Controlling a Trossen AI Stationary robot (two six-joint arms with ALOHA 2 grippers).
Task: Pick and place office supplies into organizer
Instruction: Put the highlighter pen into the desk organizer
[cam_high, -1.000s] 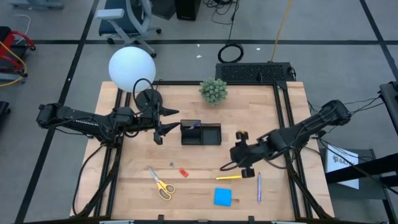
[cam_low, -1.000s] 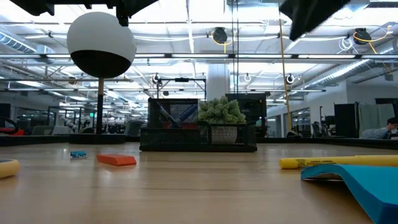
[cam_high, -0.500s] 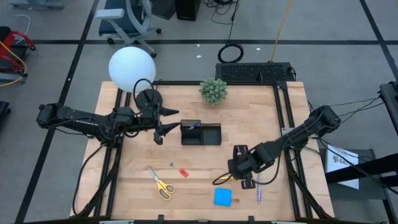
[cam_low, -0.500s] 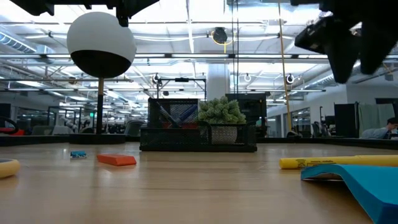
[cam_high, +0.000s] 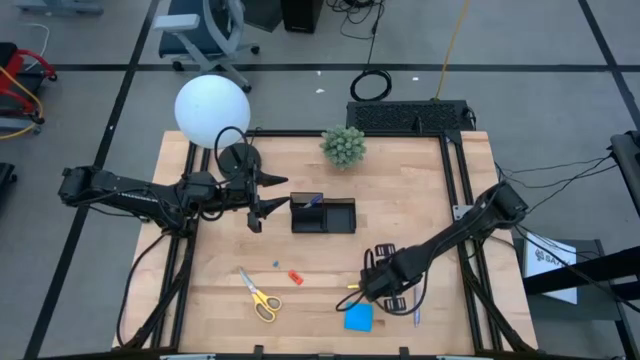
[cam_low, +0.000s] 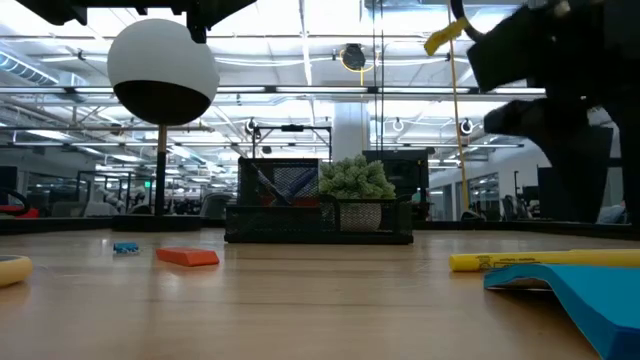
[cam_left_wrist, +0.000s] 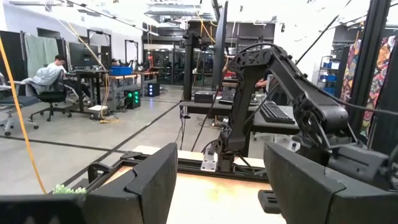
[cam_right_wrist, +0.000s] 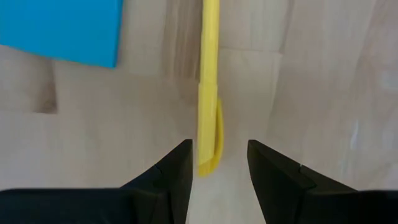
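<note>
Yellow pen (cam_right_wrist: 210, 81) lies flat on the wooden surface (cam_high: 420, 200) at five o'clock from the organizer (cam_high: 323, 215), lined up between the open right gripper's (cam_right_wrist: 217, 163) jaws for grasping.

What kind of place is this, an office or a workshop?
Most likely a robotics lab in a large open-plan office. A wooden table carries two robot arms, rows of desks and monitors stretch behind under exposed ceiling pipes, and a person sits at a workstation.
</note>
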